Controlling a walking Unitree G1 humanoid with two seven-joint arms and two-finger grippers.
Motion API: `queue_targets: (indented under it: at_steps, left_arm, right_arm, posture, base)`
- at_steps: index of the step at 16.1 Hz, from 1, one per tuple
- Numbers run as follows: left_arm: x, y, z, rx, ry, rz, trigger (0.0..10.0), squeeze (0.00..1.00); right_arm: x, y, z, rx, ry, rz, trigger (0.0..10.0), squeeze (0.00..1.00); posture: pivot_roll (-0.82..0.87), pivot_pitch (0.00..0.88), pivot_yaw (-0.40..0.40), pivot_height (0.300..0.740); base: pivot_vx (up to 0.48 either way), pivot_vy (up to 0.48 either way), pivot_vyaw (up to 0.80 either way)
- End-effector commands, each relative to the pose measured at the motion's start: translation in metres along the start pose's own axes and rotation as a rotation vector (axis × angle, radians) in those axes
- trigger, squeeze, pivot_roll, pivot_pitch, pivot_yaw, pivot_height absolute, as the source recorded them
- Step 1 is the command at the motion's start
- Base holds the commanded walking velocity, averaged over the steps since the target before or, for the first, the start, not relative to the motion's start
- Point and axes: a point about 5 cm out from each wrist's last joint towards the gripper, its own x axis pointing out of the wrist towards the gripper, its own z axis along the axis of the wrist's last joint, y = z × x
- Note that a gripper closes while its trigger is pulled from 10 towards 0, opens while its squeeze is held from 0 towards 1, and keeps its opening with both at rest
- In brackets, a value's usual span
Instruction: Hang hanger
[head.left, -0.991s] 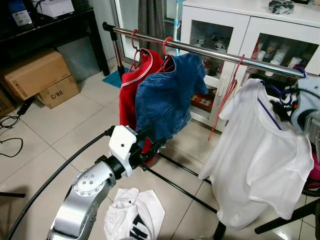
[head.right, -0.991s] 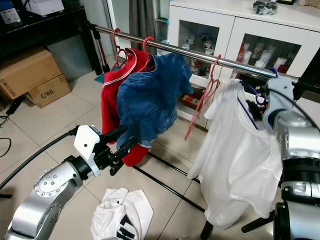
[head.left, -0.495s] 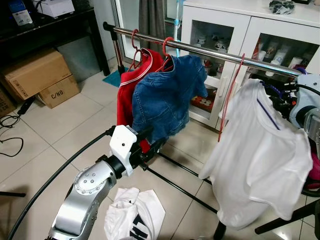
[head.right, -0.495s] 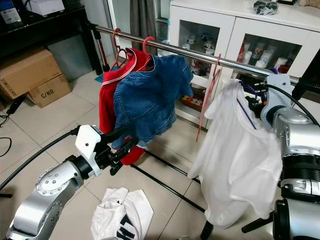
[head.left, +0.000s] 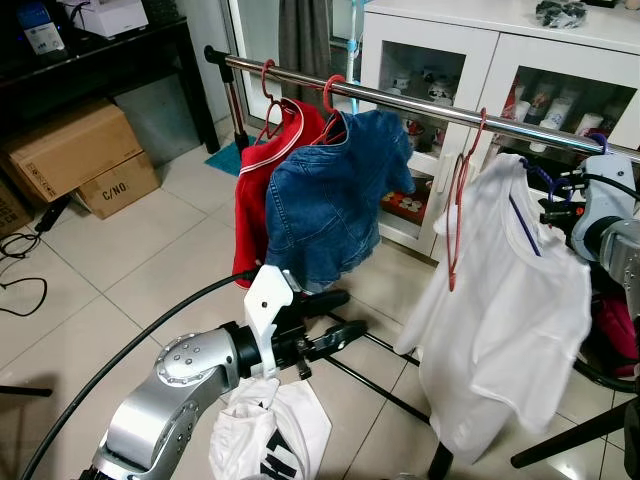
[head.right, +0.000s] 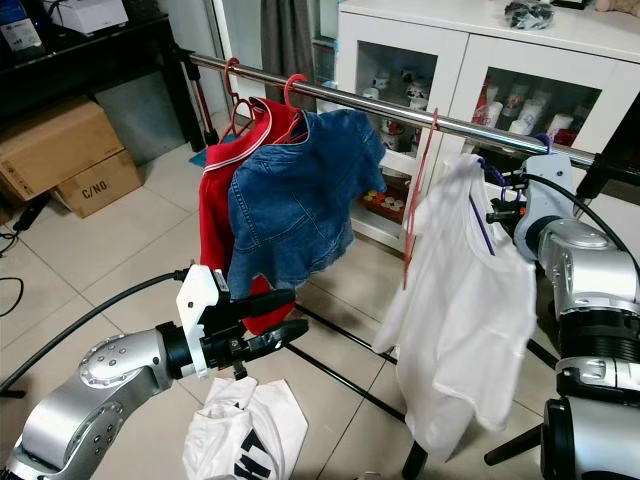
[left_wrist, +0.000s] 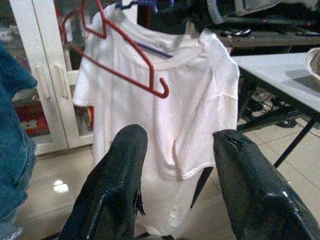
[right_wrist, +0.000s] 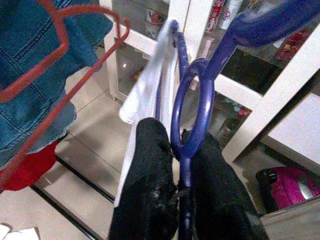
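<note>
Now that your right gripper (right_wrist: 175, 200), fingers clamped on the blue hanger (right_wrist: 192, 100), is holding its white shirt (head.left: 510, 300) up by the rail (head.left: 420, 105) at far right, hook it on, left gripper (left_wrist: 175, 165) open.

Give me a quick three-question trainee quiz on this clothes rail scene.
1. True or false: the right gripper is shut on the blue hanger.
2. Which garment on the rail hangs nearest the white shirt? A) red top B) denim jacket C) black coat
3. Fill in: the empty ___ hanger hangs between jacket and shirt.

Key: 1 true. 2 B, the denim jacket. 3 red.
</note>
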Motion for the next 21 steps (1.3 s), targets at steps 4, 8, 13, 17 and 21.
queue_targets:
  at_steps: [4,8,13,17,21]
  left_arm:
    - [-0.005,0.015,0.01,0.054,-0.029,0.073,10.0,0.0]
    - [-0.006,0.021,0.009,0.069,-0.044,0.124,10.0,0.0]
    - [-0.013,0.046,0.01,0.137,-0.051,0.428,10.0,0.0]
    - [-0.013,0.041,-0.004,0.113,-0.044,0.513,10.0,0.0]
    - [-0.011,0.036,-0.008,0.099,-0.048,0.54,10.0,0.0]
  right_arm:
    - [-0.002,0.008,0.007,0.025,-0.042,0.022,0.0,0.0]
    - [-0.001,0.019,0.012,0.022,-0.067,0.045,0.0,0.0]
    - [-0.013,0.023,0.032,-0.051,-0.205,0.013,0.0,0.0]
    - [-0.047,0.041,0.005,-0.102,-0.232,0.053,0.0,0.0]
    - [-0.056,0.063,-0.041,-0.138,-0.149,-0.006,0.0,0.0]
  posture:
    - [-0.05,0.0,0.071,0.74]
    - [-0.05,0.0,0.063,0.74]
    - [-0.03,0.0,0.064,0.74]
    - [-0.04,0.0,0.054,0.74]
    - [-0.04,0.0,0.036,0.74]
  base:
    - [0.0,0.0,0.0]
    - [0.0,0.0,0.0]
    - [0.0,0.0,0.0]
    - [0.0,0.0,0.0]
    - [-0.123,0.0,0.0]
